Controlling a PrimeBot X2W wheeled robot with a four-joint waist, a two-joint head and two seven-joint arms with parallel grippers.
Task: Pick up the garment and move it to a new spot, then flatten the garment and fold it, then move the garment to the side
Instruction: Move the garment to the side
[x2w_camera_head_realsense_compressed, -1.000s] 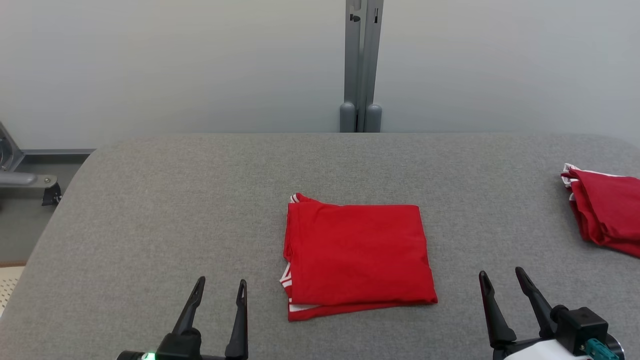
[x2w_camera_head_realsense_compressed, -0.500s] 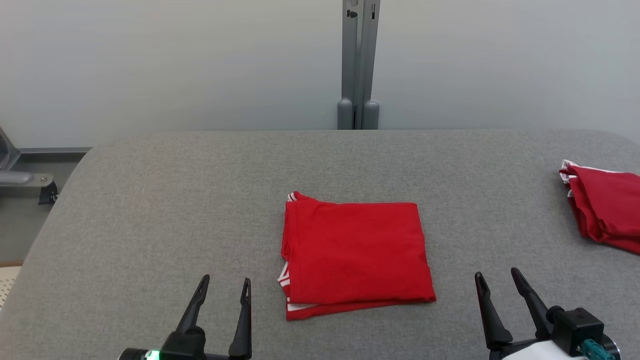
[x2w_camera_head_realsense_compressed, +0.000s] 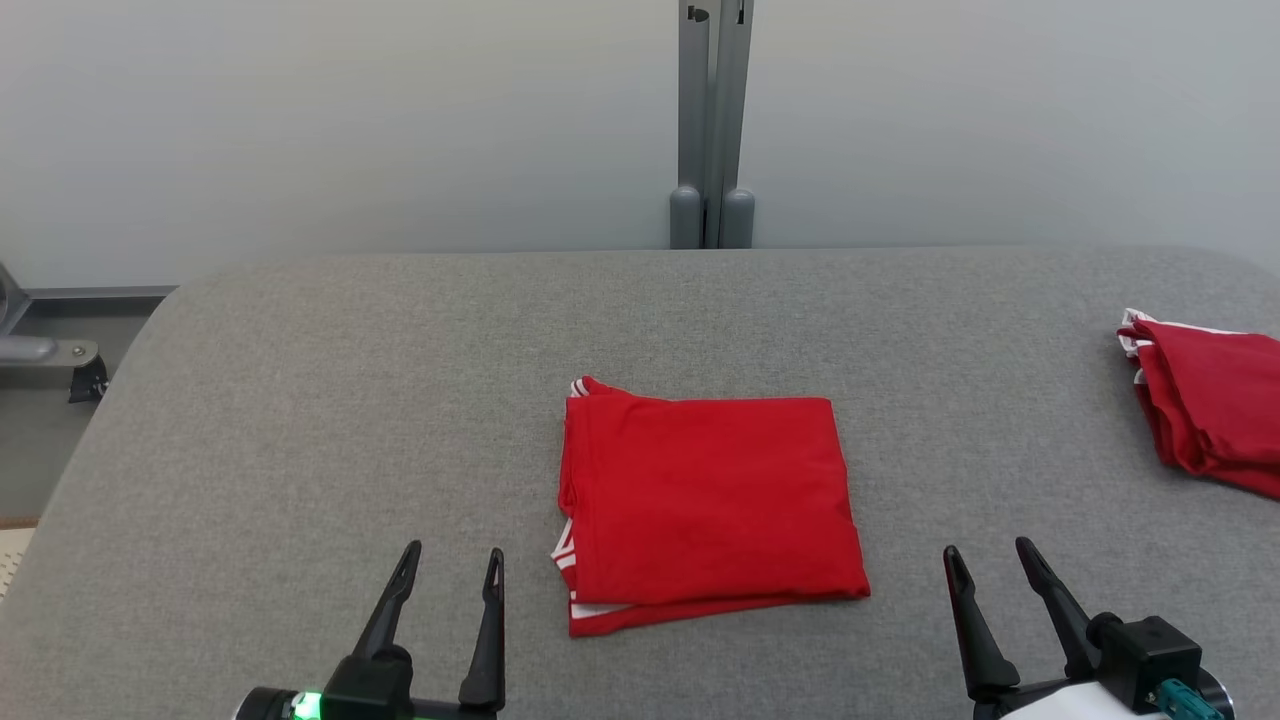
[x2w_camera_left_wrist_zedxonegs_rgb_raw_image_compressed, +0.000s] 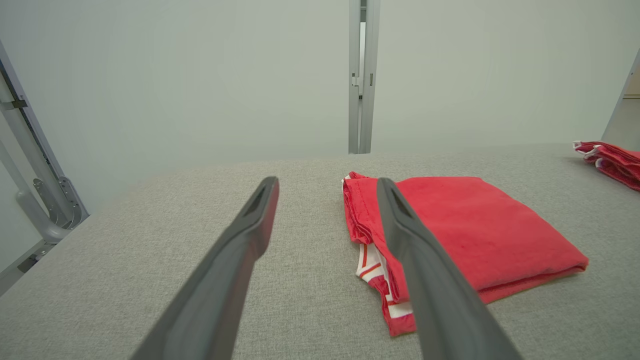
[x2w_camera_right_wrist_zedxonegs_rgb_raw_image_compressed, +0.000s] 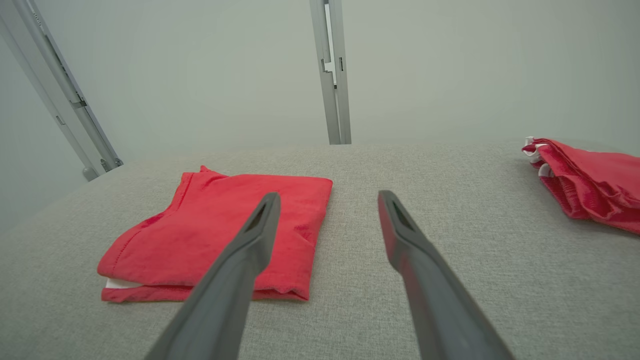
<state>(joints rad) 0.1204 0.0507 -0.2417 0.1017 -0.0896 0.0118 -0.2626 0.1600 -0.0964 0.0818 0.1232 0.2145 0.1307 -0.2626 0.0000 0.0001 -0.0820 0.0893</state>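
A red garment (x2w_camera_head_realsense_compressed: 708, 505) with white trim lies folded into a neat rectangle in the middle of the grey table (x2w_camera_head_realsense_compressed: 300, 400). It also lies ahead of both wrist cameras, garment (x2w_camera_left_wrist_zedxonegs_rgb_raw_image_compressed: 465, 235) and garment (x2w_camera_right_wrist_zedxonegs_rgb_raw_image_compressed: 220, 235). My left gripper (x2w_camera_head_realsense_compressed: 450, 565) hovers near the front edge, just left of the garment, open and empty. My right gripper (x2w_camera_head_realsense_compressed: 988, 560) is at the lower right, a short way right of the garment, open with nothing between its fingers.
A second red folded garment (x2w_camera_head_realsense_compressed: 1210, 405) lies at the table's right edge, seen too in the right wrist view (x2w_camera_right_wrist_zedxonegs_rgb_raw_image_compressed: 590, 182). A grey post (x2w_camera_head_realsense_compressed: 712, 130) stands behind the table against the pale wall. A metal frame (x2w_camera_head_realsense_compressed: 45, 355) sits off the left edge.
The whole head picture has drifted slightly, so the camera moved. Both grippers stay open near the front edge and the garment lies as before.
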